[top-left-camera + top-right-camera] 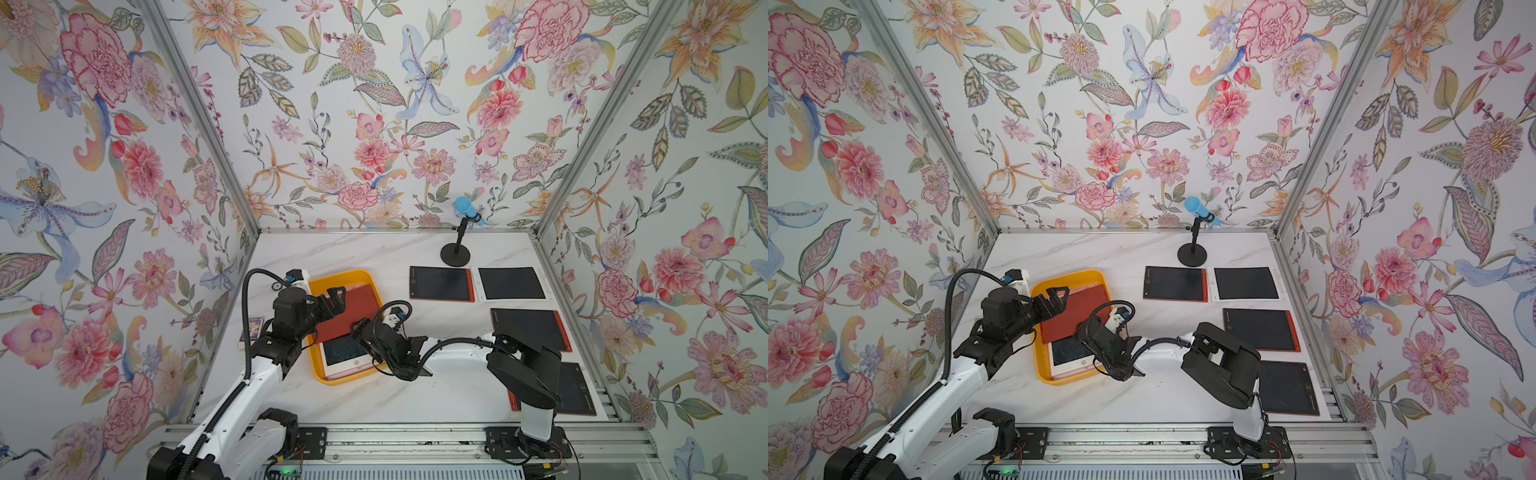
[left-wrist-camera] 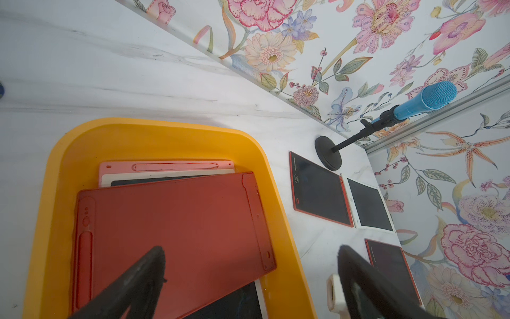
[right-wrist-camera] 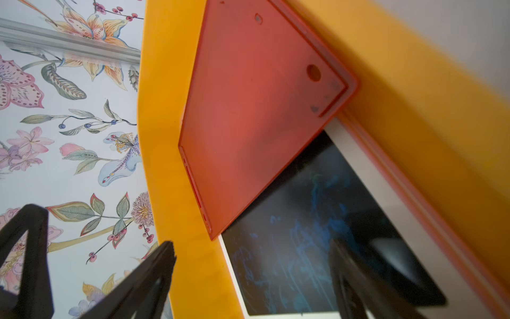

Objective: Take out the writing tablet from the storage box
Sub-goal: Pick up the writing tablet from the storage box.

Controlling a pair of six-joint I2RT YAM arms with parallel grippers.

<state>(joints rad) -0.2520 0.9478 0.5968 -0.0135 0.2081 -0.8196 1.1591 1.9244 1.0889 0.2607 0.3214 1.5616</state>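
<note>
Storage box (image 1: pixel 340 275) (image 2: pixel 154 132): a shallow yellow-orange tray lying on the left half of the worktop (image 1: pixel 374 399), about midway between its back and front edges. It holds a stack of writing tablets. Uppermost is a red tablet (image 1: pixel 353 316) (image 2: pixel 176 221) (image 3: pixel 256 110), back face up and skewed to the box walls. Beneath it, toward the front edge, lies a white-framed tablet (image 1: pixel 347 353) (image 3: pixel 303 234) whose dark screen bears blue marks. A pink tablet edge (image 2: pixel 165 167) shows at the far end of the box.

Worktop: white, marble-patterned. Four more tablets lie screen up along its right edge: a red-framed one (image 1: pixel 440 283), a white-framed one (image 1: pixel 512 283), a second red-framed one (image 1: pixel 536 328) partly behind the right arm, and a fourth (image 1: pixel 575 388) near the front right corner. A blue microphone (image 1: pixel 467 210) on a black stand (image 1: pixel 456 254) is near the back edge. Floral wallpaper (image 1: pixel 374 124) covers the three enclosing walls.

Left gripper (image 1: pixel 337 298) (image 2: pixel 251 250): jaws spread wide and empty, one finger over the red tablet, the other also over the box.

Right gripper (image 1: pixel 371 348) (image 3: pixel 251 244): jaws wide and empty, at the box's front right part, with one finger at the rim and the other over the marked screen. Contact cannot be told.
</note>
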